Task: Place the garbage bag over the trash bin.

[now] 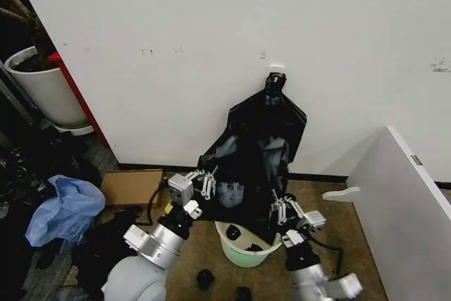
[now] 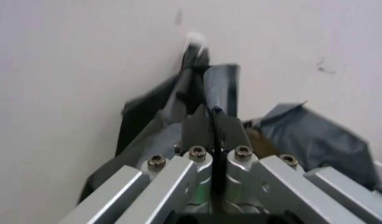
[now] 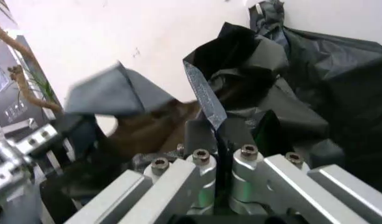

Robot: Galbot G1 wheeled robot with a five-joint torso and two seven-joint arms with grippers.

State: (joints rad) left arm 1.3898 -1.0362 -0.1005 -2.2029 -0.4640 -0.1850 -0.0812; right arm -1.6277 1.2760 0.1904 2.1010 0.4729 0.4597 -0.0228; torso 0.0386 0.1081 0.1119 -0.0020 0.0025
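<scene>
The garbage bag (image 1: 238, 192) is a glossy black sheet stretched between my two grippers, just above and behind the trash bin (image 1: 243, 255). The bin is a round white bucket with a pale green tint, standing on the brown floor with its mouth uncovered. My left gripper (image 1: 204, 182) is shut on the bag's left edge; a thin black fold (image 2: 213, 123) runs between its fingers. My right gripper (image 1: 283, 209) is shut on the right edge, with crinkled plastic (image 3: 209, 100) rising from its closed jaws. The bag (image 3: 116, 93) sags open towards the left gripper (image 3: 17, 151).
The gathered top of the bag hangs from a wall hook. A cardboard box (image 1: 130, 187), blue plastic (image 1: 67, 209), a dark cloth heap (image 1: 106, 244) and a white plant pot (image 1: 46, 89) lie left. A white panel (image 1: 409, 202) stands right.
</scene>
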